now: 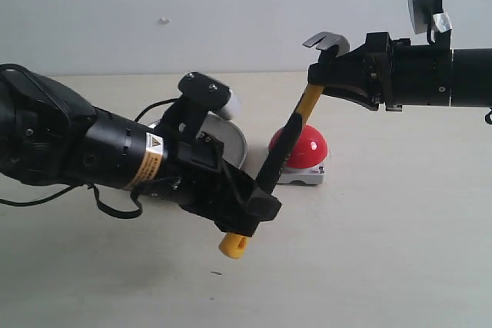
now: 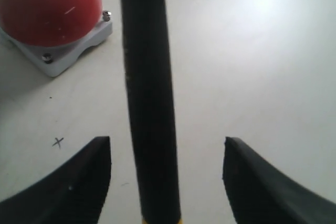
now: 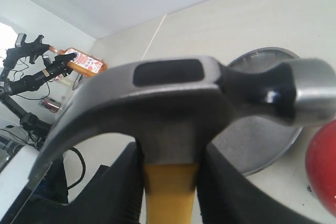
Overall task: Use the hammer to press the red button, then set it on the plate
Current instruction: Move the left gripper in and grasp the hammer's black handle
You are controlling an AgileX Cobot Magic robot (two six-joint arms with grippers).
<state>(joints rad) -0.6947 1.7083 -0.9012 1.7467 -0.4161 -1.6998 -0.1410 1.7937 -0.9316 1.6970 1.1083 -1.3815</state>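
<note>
The hammer (image 1: 310,102) hangs slanted above the table, its grey head (image 3: 178,103) up and its yellow looped end (image 1: 234,245) down. My right gripper (image 1: 319,81) is shut on the yellow neck just under the head (image 3: 171,182). Lower down, my left gripper (image 1: 265,190) is open around the black handle (image 2: 149,103), with a gap on each side (image 2: 168,142). The red button (image 1: 304,147) on its grey-white base sits on the table behind the handle (image 2: 47,6). The silver plate (image 1: 233,140) lies left of the button, largely hidden by my left arm (image 3: 262,135).
A black cable (image 1: 115,205) trails under my left arm. A small x mark (image 2: 58,141) is on the tabletop near the button. Beyond the table, an orange bottle (image 3: 79,61) and other arm hardware (image 3: 26,61) stand in the background.
</note>
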